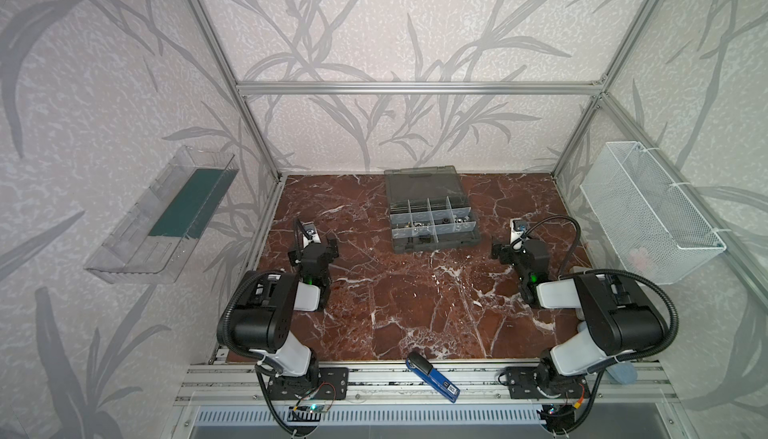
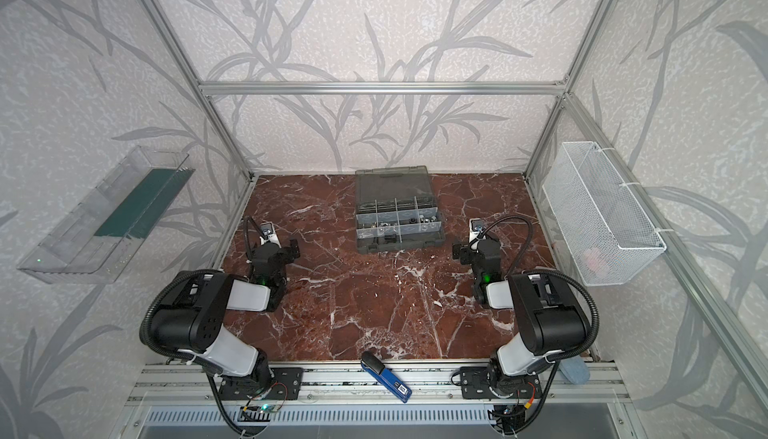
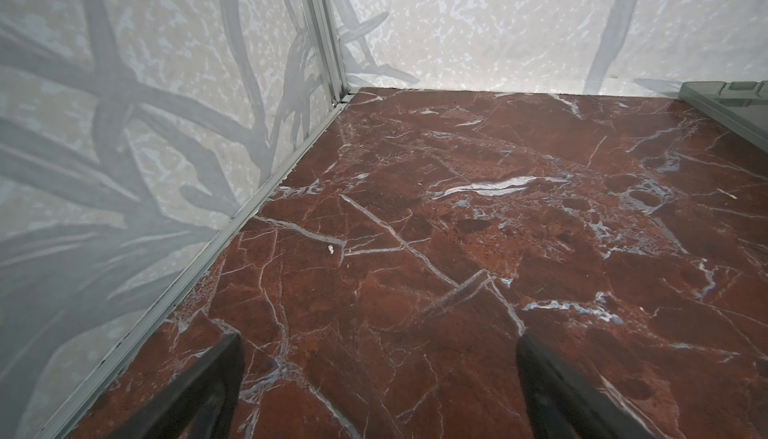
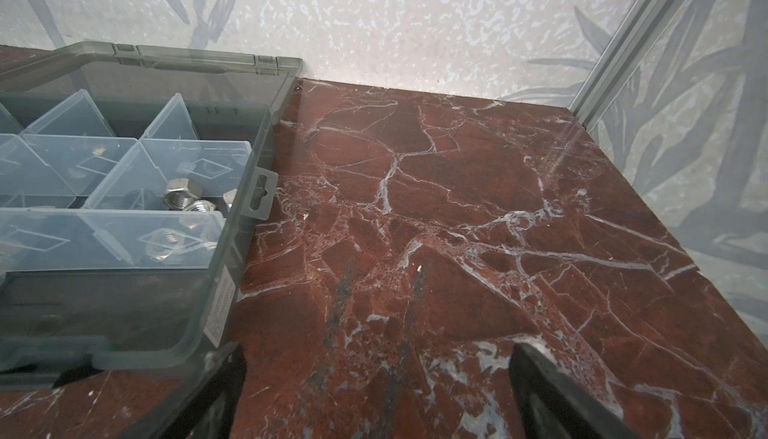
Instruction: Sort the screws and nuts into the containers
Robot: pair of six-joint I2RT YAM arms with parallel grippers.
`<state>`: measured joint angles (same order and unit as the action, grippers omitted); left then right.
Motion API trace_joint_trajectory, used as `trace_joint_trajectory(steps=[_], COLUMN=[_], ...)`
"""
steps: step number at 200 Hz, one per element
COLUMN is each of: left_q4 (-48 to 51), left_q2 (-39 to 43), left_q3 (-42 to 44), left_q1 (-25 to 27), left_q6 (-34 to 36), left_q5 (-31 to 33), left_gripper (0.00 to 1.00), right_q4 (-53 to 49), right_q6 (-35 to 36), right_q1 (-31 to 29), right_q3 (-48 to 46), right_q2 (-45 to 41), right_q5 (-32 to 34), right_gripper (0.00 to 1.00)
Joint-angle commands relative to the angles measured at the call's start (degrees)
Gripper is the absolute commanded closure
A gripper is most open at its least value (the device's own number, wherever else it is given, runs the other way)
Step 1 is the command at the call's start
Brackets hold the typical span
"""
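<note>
While both arms sit low at the sides, table: red-brown marble with white veins, bare across the middle and front.
Wire basket: white mesh, hung on the right wall, well apart from the work.
Clear tray: fixed to the left wall, with a green strip inside.
Organiser case: grey, at the back centre of the table, with its smoky lid lying open toward the rear wall.
Left gripper: jaws spread wide with nothing between them, over bare marble near the left wall and well apart from the case.
Right gripper: jaws spread wide and empty, low over the table just beside the case's right edge.
Blue tool: lies tilted on the front rail between the arm bases.
Containers: small cells with pale dividers inside the case.
Nuts: shiny hex rings piled in the middle row's right-end cell.
Screws: cannot be picked out. Dark pieces lie in the case's front trough, too small to tell what they are.
</note>
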<state>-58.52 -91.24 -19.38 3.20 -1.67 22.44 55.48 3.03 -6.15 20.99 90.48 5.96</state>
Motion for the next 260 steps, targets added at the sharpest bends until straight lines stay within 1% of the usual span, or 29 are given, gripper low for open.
trace_joint_trajectory(steps=[1,127,133,148,154,159,176,180,208,212,222,227,233,245,254,260], left_q4=[-0.19,-0.24,0.06,2.19,2.03,2.31,2.28,1.71,1.56,1.49,3.04,3.66,3.39,3.33,3.04,1.90], left_q2=[0.39,0.38,0.40,1.23,1.24,1.24,0.98,0.91,0.89,0.89,1.30,1.42,1.42,1.23,1.23,0.95], left_q3=[-0.85,-0.88,-0.97,-1.24,-1.12,-1.31,-1.59,-1.36,-1.34,-1.24,-1.67,-1.87,-1.66,-1.81,-1.75,-1.39], left_q1=[-0.38,-0.25,-0.55,-2.03,-2.41,-2.48,-2.23,-2.16,-1.95,-2.22,-2.75,-2.68,-2.99,-2.90,-2.42,-2.19], left_q6=[-0.53,-0.42,0.04,1.58,1.63,1.42,-1.61,-2.02,-1.80,-1.58,0.55,1.08,0.80,0.53,-1.06,-1.92], left_q5=[0.47,0.76,-1.77,-11.99,-13.42,-12.80,-3.20,-1.89,-1.84,-3.74,-11.44,-13.03,-13.37,-11.44,-5.34,-2.40], left_gripper=[0.00,0.00,0.00,0.00,0.00,0.00,0.00,0.00,0.00,0.00,0.00,0.00,0.00,0.00,0.00,0.00], right_q4=[2.18,2.17,2.18,2.17,2.17,2.22,2.17,2.17,2.17,2.17,2.17,2.17,2.22,2.17,2.17,2.17], right_q6=[-0.12,-0.11,-0.13,-0.13,-0.13,-0.12,-0.09,-0.11,-0.13,-0.12,-0.09,-0.09,-0.05,-0.12,-0.12,-0.13], right_q1=[0.08,0.09,0.09,0.08,0.09,0.07,0.09,0.15,0.09,0.09,0.09,0.03,0.08,0.09,0.04,0.09], right_q3=[-0.28,-0.26,-0.25,-0.33,-0.32,-0.26,-0.28,-0.28,-0.31,-0.31,-0.28,-0.24,-0.28,-0.33,-0.31,-0.33], right_q2=[0.56,0.58,0.58,0.58,0.58,0.58,0.53,0.51,0.57,0.58,0.51,0.55,0.56,0.52,0.58,0.58], right_q5=[0.17,0.16,0.12,0.11,0.11,0.11,0.11,0.19,0.23,0.12,0.18,0.11,0.15,0.19,0.15,0.19], right_gripper=[0.01,0.01,0.01,0.01,0.01,0.01,0.01,0.01,0.01,0.01,0.01,0.01,0.01,0.01,0.01,0.01])
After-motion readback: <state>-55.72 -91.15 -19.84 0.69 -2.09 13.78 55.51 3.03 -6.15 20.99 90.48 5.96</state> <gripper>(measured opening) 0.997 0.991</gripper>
